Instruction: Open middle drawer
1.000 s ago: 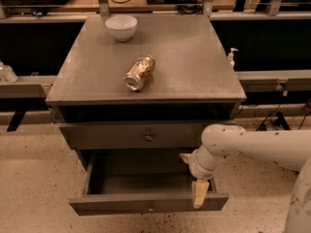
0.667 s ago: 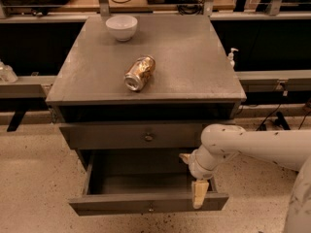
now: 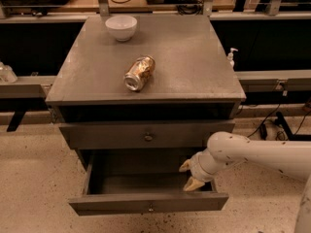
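— Where is the hand?

— The hand (image 3: 189, 175) sits low at the front of the cabinet, at the end of a white arm (image 3: 257, 154) that reaches in from the right. Its two tan fingers (image 3: 194, 183) are spread apart with nothing between them.

— And the middle drawer?

— The middle drawer (image 3: 116, 203) is directly under and to the left of the hand. It stands pulled well out, its inside in plain sight. The hand hangs over the drawer's right end, with the lower finger just behind the front board. I cannot tell whether that finger touches the wood. The small round knob (image 3: 150, 208) on the front is to the left of the hand and a little nearer the camera, apart from it.

— What is above the hand?

— Another drawer front (image 3: 107, 136) with its own knob, pushed in, runs just above the hand and off to its left. Higher up is the grey table (image 3: 194, 57). A dented can (image 3: 139, 73) lies on its side there, up and to the left of the hand. A white bowl (image 3: 121, 27) stands farther back in the same direction, well apart from the can.
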Motion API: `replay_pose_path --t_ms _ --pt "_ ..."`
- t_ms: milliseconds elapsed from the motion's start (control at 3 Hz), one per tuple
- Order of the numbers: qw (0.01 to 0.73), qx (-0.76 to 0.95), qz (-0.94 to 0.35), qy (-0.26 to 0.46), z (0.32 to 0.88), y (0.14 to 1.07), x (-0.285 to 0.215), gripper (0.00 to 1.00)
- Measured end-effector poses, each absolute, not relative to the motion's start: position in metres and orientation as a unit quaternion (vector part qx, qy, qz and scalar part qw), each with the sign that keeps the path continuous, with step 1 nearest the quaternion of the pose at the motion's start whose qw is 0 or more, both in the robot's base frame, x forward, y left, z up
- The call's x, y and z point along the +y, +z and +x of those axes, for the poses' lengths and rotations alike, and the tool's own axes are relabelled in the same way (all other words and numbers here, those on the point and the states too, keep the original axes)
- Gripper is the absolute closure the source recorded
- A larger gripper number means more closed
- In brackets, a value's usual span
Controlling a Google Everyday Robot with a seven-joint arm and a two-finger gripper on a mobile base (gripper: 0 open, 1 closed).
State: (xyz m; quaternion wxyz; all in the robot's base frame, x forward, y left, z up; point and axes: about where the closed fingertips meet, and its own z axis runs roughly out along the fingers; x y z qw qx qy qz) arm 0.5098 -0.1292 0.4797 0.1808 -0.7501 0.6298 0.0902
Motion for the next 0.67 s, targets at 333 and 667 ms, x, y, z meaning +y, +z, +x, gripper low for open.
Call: replay_pose_path --t_ms 333,667 --pt "0.212 0.627 -0.746 0.078 0.523 0.479 -0.126 0.72" --pt "0.229 0.63 -0.737 0.093 0.54 0.461 -0.112 0.96"
